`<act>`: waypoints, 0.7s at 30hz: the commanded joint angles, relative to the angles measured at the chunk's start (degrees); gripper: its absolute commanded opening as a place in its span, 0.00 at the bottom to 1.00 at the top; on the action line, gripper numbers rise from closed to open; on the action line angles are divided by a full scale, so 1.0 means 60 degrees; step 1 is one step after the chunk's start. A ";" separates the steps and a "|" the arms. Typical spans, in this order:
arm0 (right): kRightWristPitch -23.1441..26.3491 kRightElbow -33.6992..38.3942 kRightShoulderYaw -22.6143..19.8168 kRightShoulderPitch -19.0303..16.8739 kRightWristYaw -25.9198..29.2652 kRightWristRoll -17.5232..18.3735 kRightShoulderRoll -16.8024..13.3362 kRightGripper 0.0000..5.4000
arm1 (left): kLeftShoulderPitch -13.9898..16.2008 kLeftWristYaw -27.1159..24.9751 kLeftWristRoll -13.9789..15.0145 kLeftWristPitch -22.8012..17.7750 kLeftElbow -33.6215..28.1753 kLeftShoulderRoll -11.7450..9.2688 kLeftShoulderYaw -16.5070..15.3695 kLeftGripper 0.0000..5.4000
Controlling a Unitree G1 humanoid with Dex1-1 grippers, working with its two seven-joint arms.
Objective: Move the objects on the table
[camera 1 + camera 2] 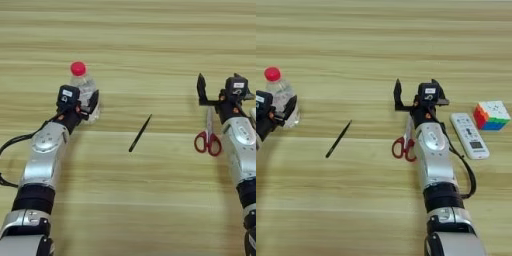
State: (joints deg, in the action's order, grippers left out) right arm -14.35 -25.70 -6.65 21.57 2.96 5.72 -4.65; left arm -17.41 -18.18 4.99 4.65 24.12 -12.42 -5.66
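Red-capped and clear, the small plastic bottle [83, 90] stands upright at the left of the light wooden table [150, 40], and the left gripper [81, 101] has its two black fingers clasped around the bottle's lower body, one finger showing at the bottle's right side. The left arm reaches up to it from the lower left corner. Right of the bottle and well apart from it, a thin black pen [140, 132] lies slanted on the planks, its upper end leaning right, with nothing touching it. Further right lie the red-handled scissors [405, 140], handles toward the robot and blades pointing away, partly tucked beside the right forearm. The right gripper [415, 94] sits just above the scissors' blade end, its fingers spread apart and grasping nothing. Just right of that arm rests a white remote control [469, 135], lying lengthwise and slightly angled. Beyond it, at the far right, the multicoloured puzzle cube [492, 115] sits close to the remote's upper end.
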 commanded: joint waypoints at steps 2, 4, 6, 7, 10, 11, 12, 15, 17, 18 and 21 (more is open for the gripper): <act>-0.0035 -0.0023 0.0003 0.0155 0.0018 -0.0051 -0.0008 1.00 | 0.0096 0.0152 -0.0217 -0.0243 0.0611 -0.0194 0.0056 0.57; -0.0033 -0.0022 0.0001 0.0154 0.0023 -0.0049 -0.0014 1.00 | 0.0071 0.0154 -0.0260 -0.0307 0.0722 -0.0209 0.0113 0.57; -0.0032 -0.0024 0.0001 0.0155 0.0025 -0.0049 -0.0017 1.00 | 0.0061 0.0141 -0.0305 -0.0320 0.0817 -0.0224 0.0184 0.57; -0.0032 -0.0024 0.0001 0.0156 0.0025 -0.0050 -0.0017 1.00 | 0.0058 0.0149 -0.0323 -0.0307 0.0859 -0.0228 0.0211 0.57; -0.0029 -0.0018 0.0000 0.0154 0.0024 -0.0051 -0.0018 1.00 | 0.0058 0.0165 -0.0346 -0.0275 0.0922 -0.0239 0.0261 0.57; -0.0029 -0.0014 0.0000 0.0152 0.0025 -0.0050 -0.0019 1.00 | 0.0060 0.0169 -0.0349 -0.0270 0.0929 -0.0243 0.0276 0.57; -0.0029 -0.0012 -0.0001 0.0151 0.0025 -0.0049 -0.0020 1.00 | 0.0065 0.0178 -0.0360 -0.0265 0.0932 -0.0250 0.0299 0.57; -0.0030 -0.0009 -0.0003 0.0150 0.0024 -0.0048 -0.0021 1.00 | 0.0079 0.0221 -0.0380 -0.0258 0.0934 -0.0274 0.0355 0.60; -0.0037 -0.0025 -0.0004 0.0156 0.0025 -0.0048 -0.0022 1.00 | 0.0082 0.0274 -0.0403 -0.0248 0.0955 -0.0299 0.0402 0.64; -0.0039 -0.0029 -0.0005 0.0158 0.0025 -0.0049 -0.0023 1.00 | 0.0084 0.0300 -0.0416 -0.0245 0.0962 -0.0310 0.0423 0.65; -0.0040 -0.0031 -0.0005 0.0158 0.0025 -0.0051 -0.0023 1.00 | 0.0083 0.0345 -0.0432 -0.0223 0.0993 -0.0329 0.0470 0.71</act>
State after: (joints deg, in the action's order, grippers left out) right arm -14.35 -25.70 -6.67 21.57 2.98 5.74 -4.65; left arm -19.11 -16.50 4.29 5.45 27.65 -14.01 -3.71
